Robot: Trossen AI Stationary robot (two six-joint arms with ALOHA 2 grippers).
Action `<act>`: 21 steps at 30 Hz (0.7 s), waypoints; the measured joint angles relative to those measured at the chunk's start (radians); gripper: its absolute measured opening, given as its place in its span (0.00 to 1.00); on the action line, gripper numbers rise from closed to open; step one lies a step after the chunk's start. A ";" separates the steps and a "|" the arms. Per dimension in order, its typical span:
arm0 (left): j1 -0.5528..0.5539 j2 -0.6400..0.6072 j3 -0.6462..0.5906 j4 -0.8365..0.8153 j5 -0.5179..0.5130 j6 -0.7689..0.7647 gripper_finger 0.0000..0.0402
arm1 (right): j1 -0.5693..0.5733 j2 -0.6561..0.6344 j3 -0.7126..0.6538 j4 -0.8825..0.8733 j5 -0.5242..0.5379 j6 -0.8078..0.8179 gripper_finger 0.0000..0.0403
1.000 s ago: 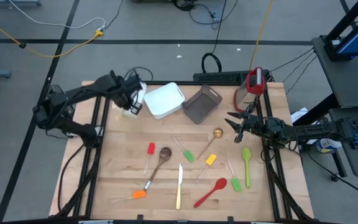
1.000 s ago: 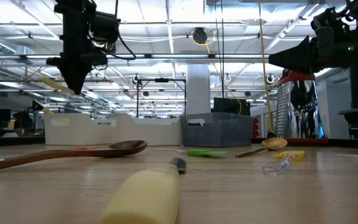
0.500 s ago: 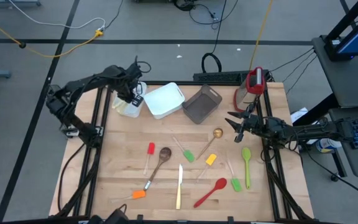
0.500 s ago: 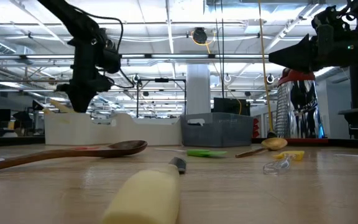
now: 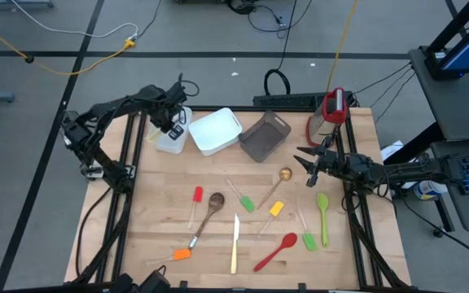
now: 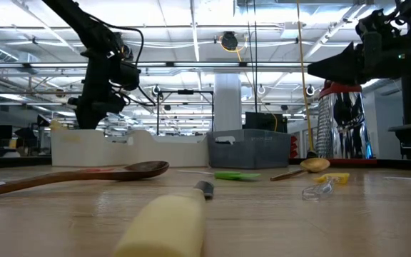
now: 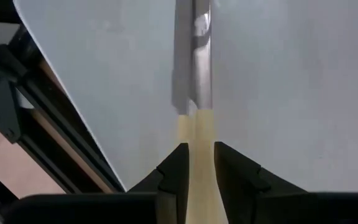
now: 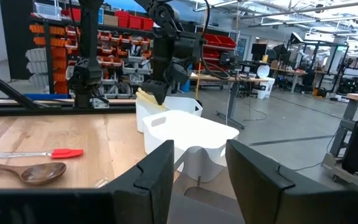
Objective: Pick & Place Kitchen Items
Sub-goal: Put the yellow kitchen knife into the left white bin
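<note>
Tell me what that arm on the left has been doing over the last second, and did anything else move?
The left gripper came down toward the small white bin at the table's back left corner, carrying a pale-handled knife whose blade now lies in the bin. Its fingers have started to part around the handle. The right gripper and the utensils on the table stayed put.

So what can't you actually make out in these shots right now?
- Knife at the left gripper: left wrist view cuts off both ends; whether the fingers grip it or have let go is unclear.
- Small white bin: the left arm covers its inside in the high view.
- Grey bin: its wall hides the contents in the low view.
- Right gripper: waits open above the table near the gold spoon.
</note>
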State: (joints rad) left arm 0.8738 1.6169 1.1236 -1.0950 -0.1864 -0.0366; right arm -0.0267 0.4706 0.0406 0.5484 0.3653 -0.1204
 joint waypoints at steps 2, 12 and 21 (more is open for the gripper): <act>0.000 0.000 0.000 0.000 0.001 -0.002 0.20 | 0.000 0.001 0.000 0.000 0.000 0.000 0.35; -0.020 -0.045 0.000 -0.060 0.007 -0.115 0.20 | 0.000 0.001 0.000 0.012 0.000 0.003 0.35; -0.144 -0.240 0.000 -0.072 0.064 -0.284 0.20 | 0.000 0.001 0.000 0.088 -0.001 0.004 0.35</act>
State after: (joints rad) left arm 0.7301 1.3767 1.1236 -1.1675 -0.1220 -0.3205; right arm -0.0265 0.4721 0.0406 0.6361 0.3644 -0.1165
